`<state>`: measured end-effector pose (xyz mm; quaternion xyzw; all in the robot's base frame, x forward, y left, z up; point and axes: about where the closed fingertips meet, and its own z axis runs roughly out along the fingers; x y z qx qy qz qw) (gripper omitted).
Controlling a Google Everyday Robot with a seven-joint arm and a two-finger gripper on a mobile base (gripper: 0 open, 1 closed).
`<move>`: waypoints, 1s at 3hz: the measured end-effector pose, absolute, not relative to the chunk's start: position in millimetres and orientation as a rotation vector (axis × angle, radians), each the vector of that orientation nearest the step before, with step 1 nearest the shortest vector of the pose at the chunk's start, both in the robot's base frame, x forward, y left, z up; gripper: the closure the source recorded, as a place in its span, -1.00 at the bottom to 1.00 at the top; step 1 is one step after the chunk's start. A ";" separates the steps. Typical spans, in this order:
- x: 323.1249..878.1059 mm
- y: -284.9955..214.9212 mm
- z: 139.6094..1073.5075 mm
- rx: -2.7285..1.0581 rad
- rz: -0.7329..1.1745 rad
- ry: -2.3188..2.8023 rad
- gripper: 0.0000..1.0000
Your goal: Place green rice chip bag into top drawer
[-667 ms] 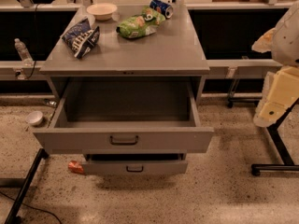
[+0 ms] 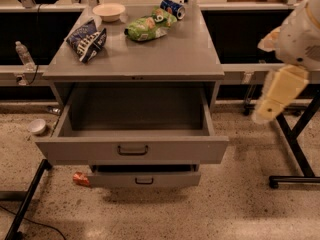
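Toward the back edge of the grey table point(image 2: 165, 59), a little right of the middle, lies the green rice chip bag point(image 2: 146, 28), crinkled and flat on its side. A blue can point(image 2: 173, 8) lies just behind it toward the back right corner, touching or nearly touching the bag's end. A pale bowl point(image 2: 109, 11) sits at the back edge to its left, and a dark blue-and-white chip bag point(image 2: 87, 39) lies near the left edge, well apart from the green one.

Below the front edge the top drawer point(image 2: 75, 151) is pulled far out, with its dark bar handle point(image 2: 132, 149) centred on the front. The lower drawer point(image 2: 145, 179) beneath it stands slightly open.

Off the table's right edge, above table height, the cream-coloured gripper point(image 2: 265, 111) hangs in the air, holding nothing and well apart from the bag; whether it is spread or closed I cannot tell. A black stand point(image 2: 295, 149) is behind it. To the left are a water bottle point(image 2: 24, 55) on a ledge and a small white cup point(image 2: 37, 126) on the floor.
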<state>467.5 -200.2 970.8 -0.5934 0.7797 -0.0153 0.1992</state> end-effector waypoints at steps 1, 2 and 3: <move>539.1 -158.1 950.3 -1.556 0.126 2.051 -1.00; 612.6 -123.1 928.3 -1.424 0.299 1.964 -1.00; 682.6 -93.1 902.0 -1.333 0.366 1.911 -1.00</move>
